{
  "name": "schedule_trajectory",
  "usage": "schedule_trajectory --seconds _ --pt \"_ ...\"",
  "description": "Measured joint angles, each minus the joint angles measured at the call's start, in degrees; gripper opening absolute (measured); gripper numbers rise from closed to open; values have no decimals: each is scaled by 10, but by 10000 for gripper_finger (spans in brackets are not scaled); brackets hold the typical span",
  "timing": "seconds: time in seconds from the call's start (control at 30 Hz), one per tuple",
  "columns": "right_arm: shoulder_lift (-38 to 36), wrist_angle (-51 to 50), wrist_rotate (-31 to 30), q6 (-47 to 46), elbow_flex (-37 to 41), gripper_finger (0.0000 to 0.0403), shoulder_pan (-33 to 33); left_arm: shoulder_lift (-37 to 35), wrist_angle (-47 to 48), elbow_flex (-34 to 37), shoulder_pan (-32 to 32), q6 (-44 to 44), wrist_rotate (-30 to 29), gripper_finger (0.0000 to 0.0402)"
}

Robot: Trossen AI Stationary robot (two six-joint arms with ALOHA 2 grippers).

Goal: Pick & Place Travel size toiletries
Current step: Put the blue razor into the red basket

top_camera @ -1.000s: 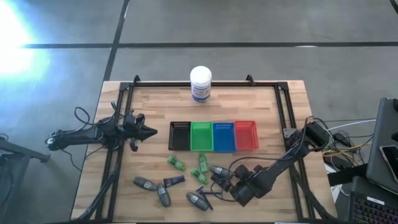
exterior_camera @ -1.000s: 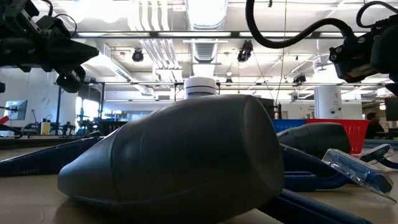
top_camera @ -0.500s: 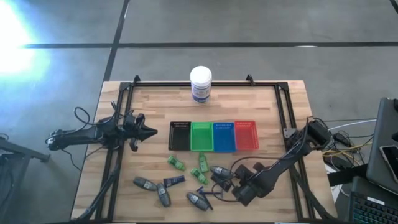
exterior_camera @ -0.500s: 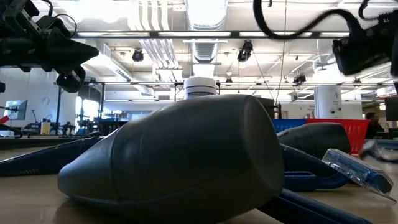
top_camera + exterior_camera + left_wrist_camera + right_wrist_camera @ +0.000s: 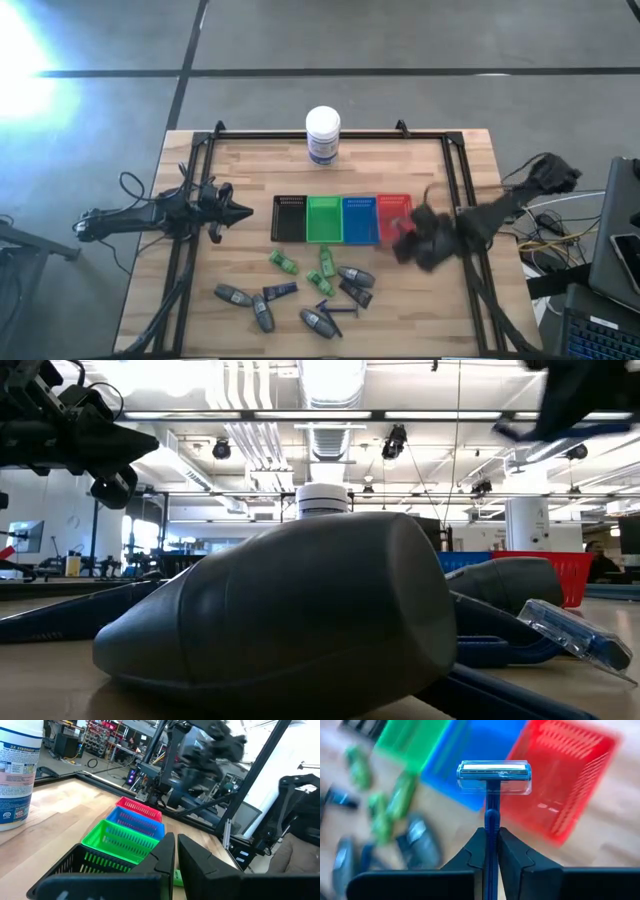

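A blue razor rides head-up between the clenched fingers of the right gripper, pinched low on its thin handle with the clear-capped head well clear of the tips. In the wrist view it hangs over the red tray, the landmark of the scene, which ends the row of four trays at the middle of the desk. From above, the right gripper sits over the red tray's outer corner, blurred with motion.

Beside the red tray stands the blue tray, then the green tray and last the black tray. The rest of the toiletries lie on the near side of the row, away from the white jar: small green bottles, a grey bottle nearest the red tray, a dark tube and another razor lying flat.

The left gripper waits with fingers pressed together and empty, at the far end of the row from the red tray, just beyond the black tray.

By the look of it the razor is light and stiff, its hard, smooth plastic apt to swivel in a two-point pinch. The handle is the place to hold it; the capped head looks the more fragile part. The bottles look rounded and slick, best taken across the narrow waist.
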State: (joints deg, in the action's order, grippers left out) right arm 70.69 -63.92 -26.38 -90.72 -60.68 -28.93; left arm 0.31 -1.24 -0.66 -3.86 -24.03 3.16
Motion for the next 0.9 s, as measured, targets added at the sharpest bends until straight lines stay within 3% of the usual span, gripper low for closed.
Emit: schedule_trajectory --seconds 0.13,0.37,0.6,0.9 --pt "-59 36 47 72 76 23 120 0 0 0 0 0 0 26" --pt "-100 238 136 133 225 24 272 0 0 0 0 0 0 26" --pt "-86 262 160 127 259 48 288 0 0 0 0 0 0 26" --pt "-68 262 153 133 258 135 287 0 0 0 0 0 0 26"
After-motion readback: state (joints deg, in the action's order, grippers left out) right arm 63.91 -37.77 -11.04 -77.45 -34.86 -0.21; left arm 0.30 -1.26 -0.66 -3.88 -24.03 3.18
